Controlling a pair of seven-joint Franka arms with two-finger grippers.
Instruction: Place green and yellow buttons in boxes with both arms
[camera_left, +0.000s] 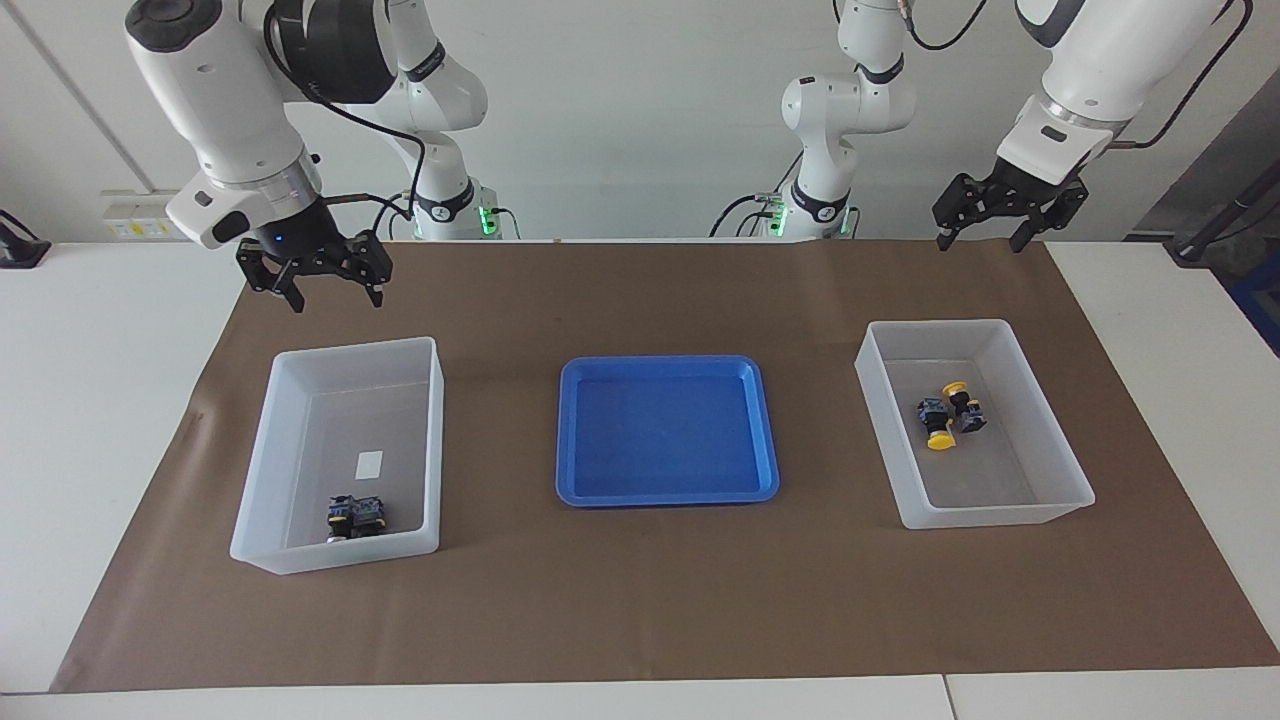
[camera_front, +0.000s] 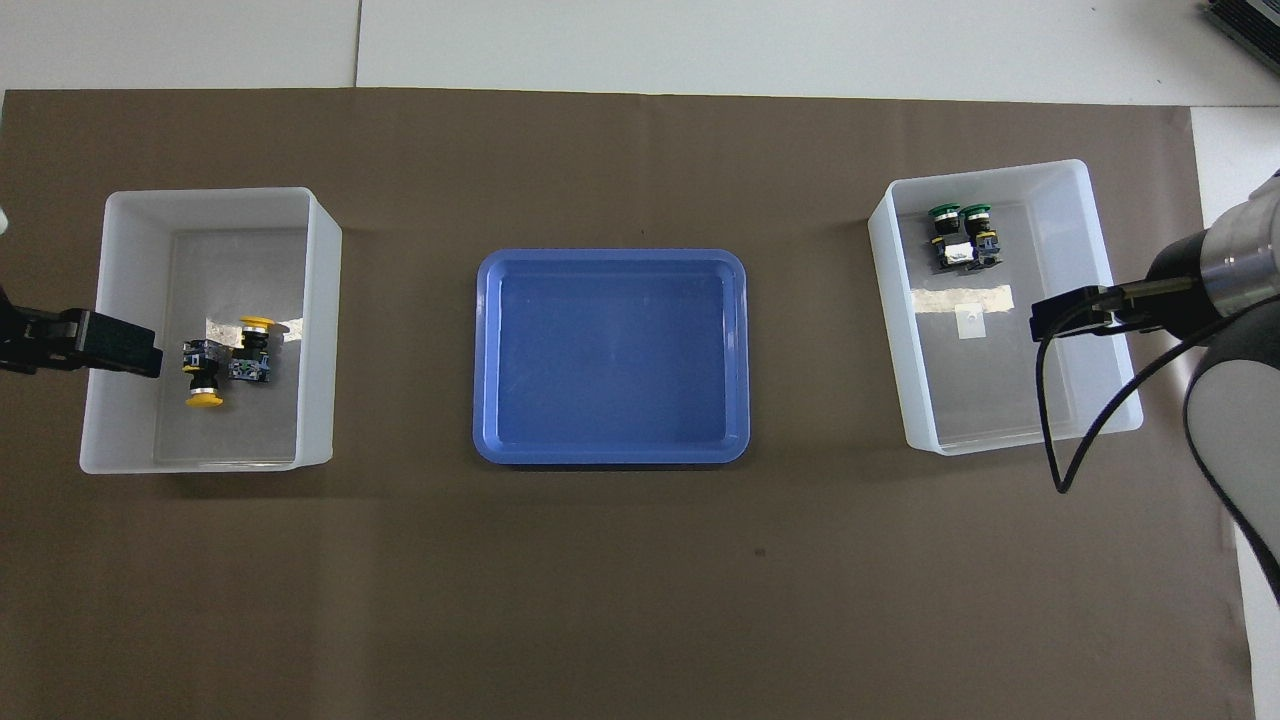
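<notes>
Two yellow buttons (camera_left: 948, 416) lie in the box (camera_left: 1045, 505) at the left arm's end; two green buttons (camera_front: 962, 236) sit in the box (camera_front: 1108, 300) at the right arm's end.

The yellow pair lie side by side, caps pointing opposite ways along the box's length. The green caps, pointing away from the robots, show only from overhead. The left gripper (camera_left: 985, 237) and right gripper (camera_left: 335, 293) hang released, empty, above the two white boxes.

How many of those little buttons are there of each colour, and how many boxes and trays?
Yellow buttons: 2, in the box at the left arm's end
Green buttons: 2, in the box at the right arm's end
White boxes: 2
Blue tray: 1
Total: 7
</notes>
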